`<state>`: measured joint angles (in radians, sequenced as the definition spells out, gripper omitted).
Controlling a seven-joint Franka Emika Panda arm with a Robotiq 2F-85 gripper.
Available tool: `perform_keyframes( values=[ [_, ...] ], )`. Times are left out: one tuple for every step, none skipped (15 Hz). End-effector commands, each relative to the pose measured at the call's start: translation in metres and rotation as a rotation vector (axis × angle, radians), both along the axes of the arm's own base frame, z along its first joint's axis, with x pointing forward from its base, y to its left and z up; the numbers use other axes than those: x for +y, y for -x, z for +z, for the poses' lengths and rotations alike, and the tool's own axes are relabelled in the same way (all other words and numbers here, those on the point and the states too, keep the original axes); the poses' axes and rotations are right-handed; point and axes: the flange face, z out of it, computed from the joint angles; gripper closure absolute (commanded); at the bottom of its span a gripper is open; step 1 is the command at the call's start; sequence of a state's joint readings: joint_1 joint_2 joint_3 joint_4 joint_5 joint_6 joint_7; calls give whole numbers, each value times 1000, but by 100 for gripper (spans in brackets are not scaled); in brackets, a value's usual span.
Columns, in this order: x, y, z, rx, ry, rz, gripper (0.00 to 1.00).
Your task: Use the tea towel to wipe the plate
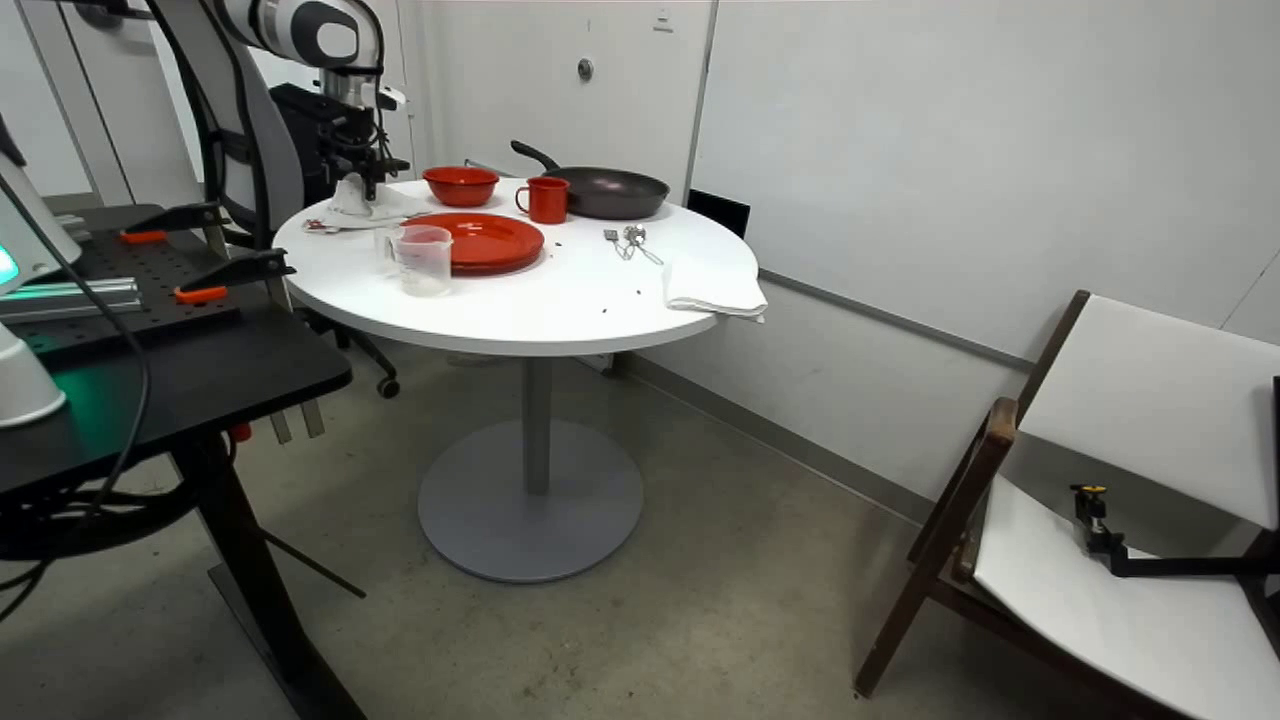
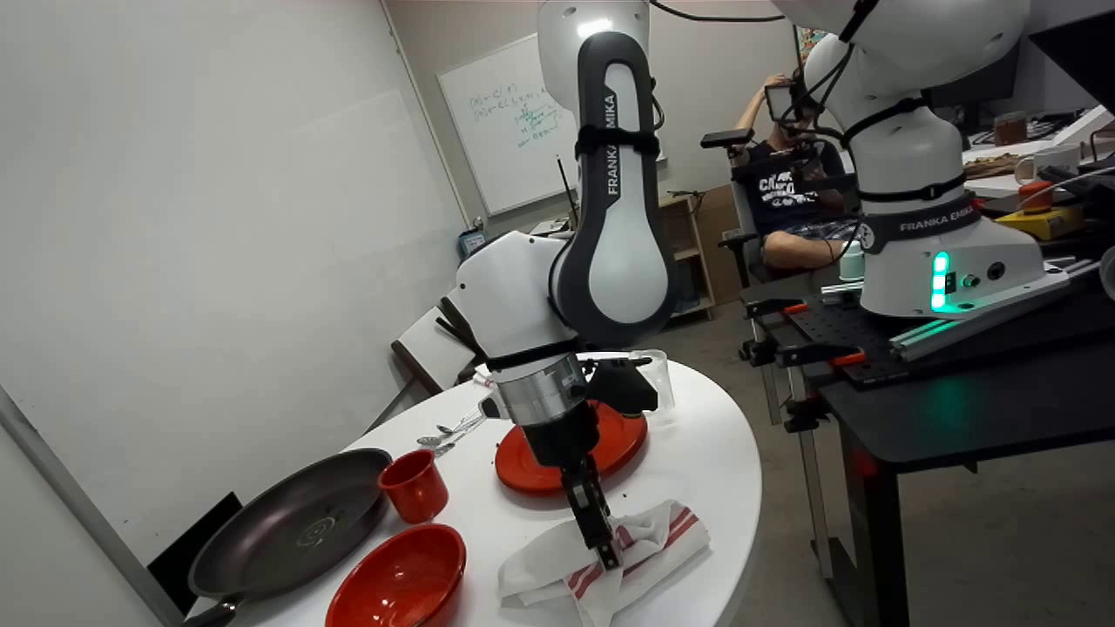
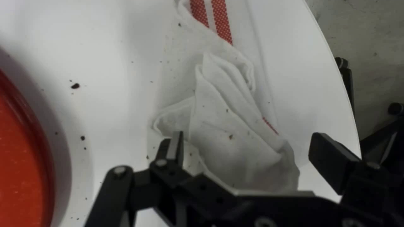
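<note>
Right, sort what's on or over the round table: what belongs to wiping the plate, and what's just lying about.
Belongs to the job:
gripper, open
red-striped tea towel
red plate

Just lying about:
red bowl
red mug
frying pan
clear cup
metal utensils
folded white cloth, probably a spare

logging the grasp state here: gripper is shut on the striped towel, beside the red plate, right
Not shut: the wrist view shows the gripper open, its fingers apart with part of the striped towel between them, beside the red plate.
</note>
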<state>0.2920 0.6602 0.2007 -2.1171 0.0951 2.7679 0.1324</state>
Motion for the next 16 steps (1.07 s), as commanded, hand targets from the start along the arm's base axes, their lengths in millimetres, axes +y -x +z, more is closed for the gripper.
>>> perform_keyframes(
  values=[
    [-4, -2, -10, -15, 10, 7, 0],
    [-4, 1, -14, -12, 12, 7, 0],
    [-4, 1, -16, -10, 13, 6, 0],
    [2, 5, -23, -11, 13, 8, 0],
    [4, 6, -26, -10, 14, 9, 0],
    [4, 7, -29, -11, 15, 12, 0],
    [3, 6, -29, -9, 14, 17, 1],
    [-1, 5, -28, -6, 13, 19, 26],
    [-2, 5, -29, -5, 14, 20, 26],
    [-3, 5, -28, -4, 15, 18, 32],
    [-4, 4, -28, -5, 16, 17, 38],
    [12, 14, -39, 4, 41, 47, 46],
    [11, 13, -38, 1, 44, 55, 54],
    [13, 13, -39, -2, 51, 68, 63],
    [16, 14, -39, -4, 55, 78, 69],
    [20, 14, -39, -10, 59, 86, 77]
  ],
)
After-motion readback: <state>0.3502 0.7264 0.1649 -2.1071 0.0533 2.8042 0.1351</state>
